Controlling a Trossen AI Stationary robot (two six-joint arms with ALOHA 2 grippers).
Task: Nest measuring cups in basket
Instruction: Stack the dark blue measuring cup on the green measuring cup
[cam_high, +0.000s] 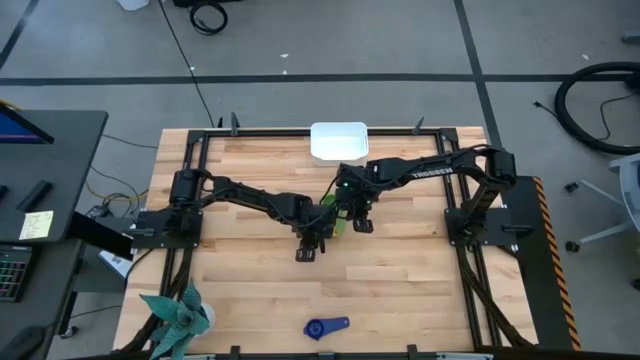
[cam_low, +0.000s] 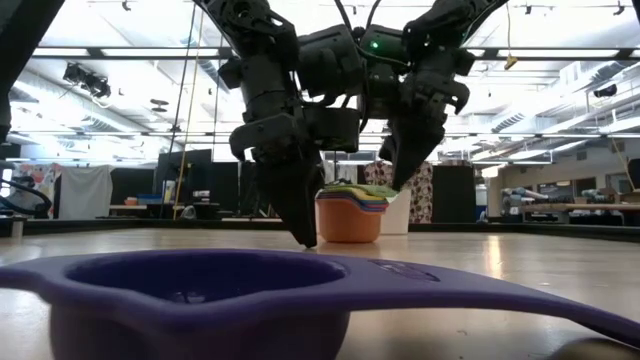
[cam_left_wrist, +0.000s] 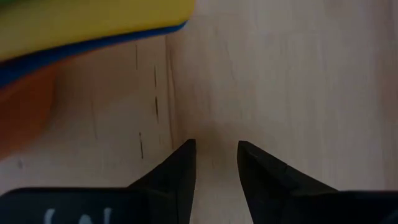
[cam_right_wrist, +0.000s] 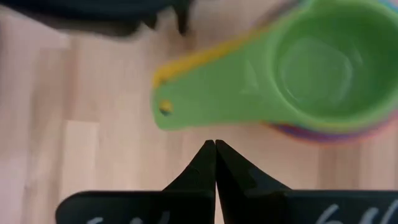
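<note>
L gripper (cam_high: 309, 250) sits mid-table w/ fingers slightly apart, holding nothing, tips near the wood. Just beside it, nested stack of measuring cups (cam_low: 350, 212), green cup (cam_right_wrist: 311, 68) on top, on table, not in basket (cam_high: 338, 141). R gripper (cam_high: 362, 222) by stack, fingers pinched together, empty. Dark blue cup (cam_high: 326, 327) lies alone at near edge. Left, I judge: add it, move stack into basket.

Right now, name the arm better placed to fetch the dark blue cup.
Probably left: the left gripper is open and nearer the dark blue cup; the right gripper is shut, farther off.
</note>
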